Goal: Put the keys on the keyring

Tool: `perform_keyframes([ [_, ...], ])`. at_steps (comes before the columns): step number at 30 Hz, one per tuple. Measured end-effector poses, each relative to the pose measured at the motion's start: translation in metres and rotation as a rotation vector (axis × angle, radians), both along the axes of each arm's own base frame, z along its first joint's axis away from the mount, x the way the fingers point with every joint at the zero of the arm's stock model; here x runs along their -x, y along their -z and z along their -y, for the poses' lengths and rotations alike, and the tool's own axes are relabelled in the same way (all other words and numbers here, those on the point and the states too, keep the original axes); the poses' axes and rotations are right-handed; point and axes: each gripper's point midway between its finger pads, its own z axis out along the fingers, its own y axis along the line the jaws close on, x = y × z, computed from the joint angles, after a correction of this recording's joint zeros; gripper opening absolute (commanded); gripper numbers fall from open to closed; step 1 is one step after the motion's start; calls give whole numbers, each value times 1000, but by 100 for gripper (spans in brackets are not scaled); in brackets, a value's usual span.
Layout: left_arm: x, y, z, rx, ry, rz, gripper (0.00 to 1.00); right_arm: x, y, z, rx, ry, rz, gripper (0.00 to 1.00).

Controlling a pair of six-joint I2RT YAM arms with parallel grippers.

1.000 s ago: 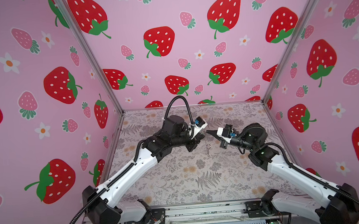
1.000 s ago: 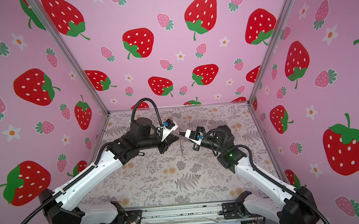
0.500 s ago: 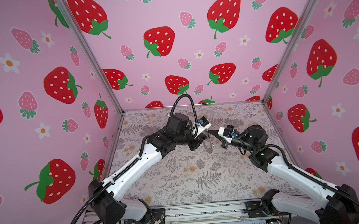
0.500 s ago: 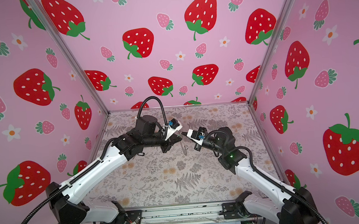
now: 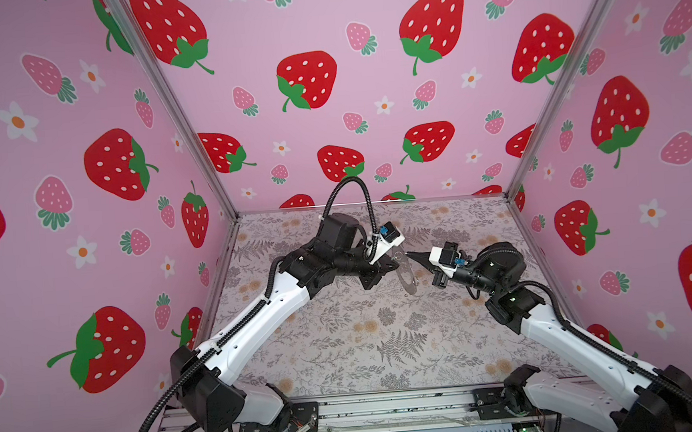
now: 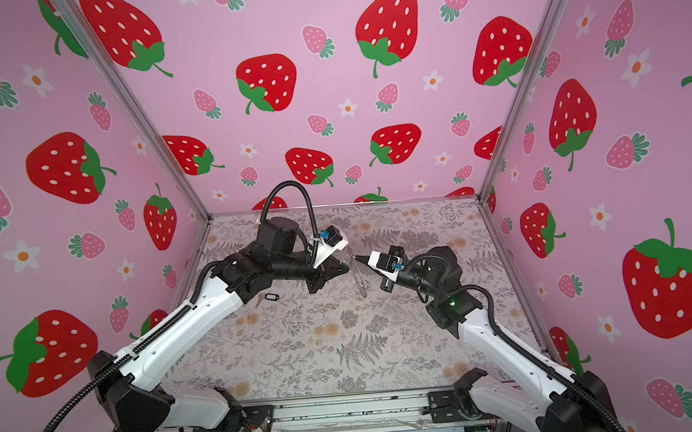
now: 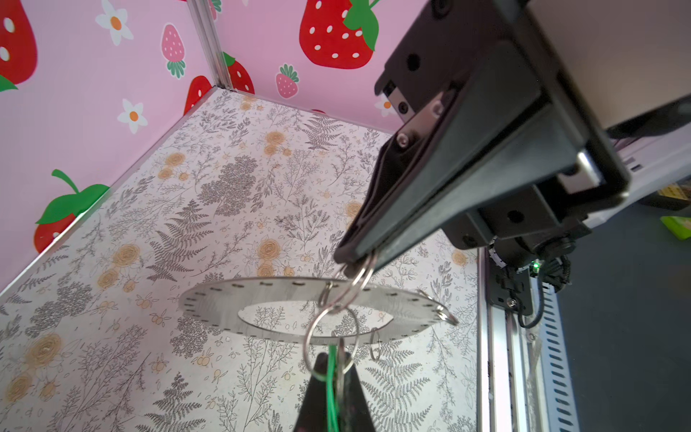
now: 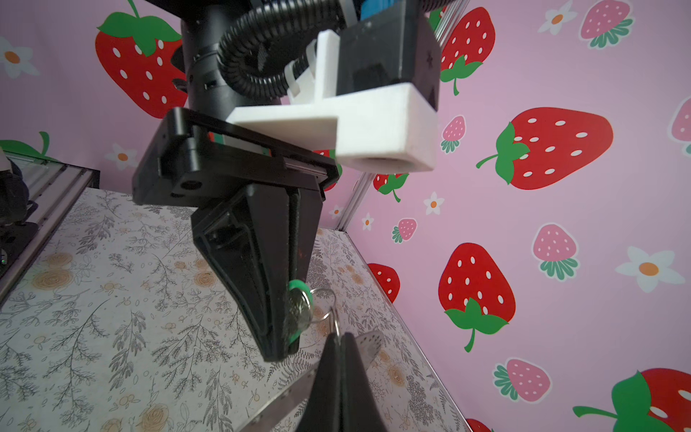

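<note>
My left gripper [image 7: 334, 360] is shut on the green key [image 7: 331, 368], seen edge-on, with the key's wire ring [image 7: 318, 338] sticking out past the tips. My right gripper [image 8: 338, 336] is shut on a small wire loop [image 8: 335, 321] of the keyring [image 7: 224, 303], a flat grey disc hanging in the air. The two tips nearly meet above the mat, and the key's ring overlaps the pinched loop. In both top views the left gripper [image 5: 389, 266] and right gripper [image 5: 409, 256] face each other over the keyring [image 5: 408, 278]. The black-rimmed key [image 6: 271, 297] lies on the mat beside the left arm.
A floral mat [image 5: 345, 350] covers the floor, closed in by pink strawberry walls on three sides. An aluminium rail [image 5: 370, 411] with both arm bases runs along the front edge. More wire loops [image 7: 445, 316] hang on the disc's rim.
My left arm has moved only a little and still holds the green key close to the right gripper's tip. The right gripper has moved a little to the right, and the keyring has turned a little.
</note>
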Motion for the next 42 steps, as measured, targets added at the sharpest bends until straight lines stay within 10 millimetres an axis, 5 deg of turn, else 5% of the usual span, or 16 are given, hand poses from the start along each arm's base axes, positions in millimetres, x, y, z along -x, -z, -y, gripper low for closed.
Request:
perform_keyframes([
  [9, 11, 14, 12, 0, 106, -129, 0, 10, 1, 3, 0, -38, 15, 0],
  [30, 27, 10, 19, 13, 211, -225, 0, 22, -1, 4, -8, -92, 39, 0],
  [32, 26, 12, 19, 4, 205, -227, 4, 21, 1, 4, -6, -92, 35, 0],
  [34, 23, 15, 17, -11, 191, -220, 23, 21, 4, 5, -2, -90, 29, 0],
  [37, 17, 16, 11, -34, 148, -178, 35, 19, 4, 6, -4, -83, 32, 0],
  [42, 16, 7, -12, -38, 65, -28, 37, 18, 1, 8, -12, -78, 40, 0],
])
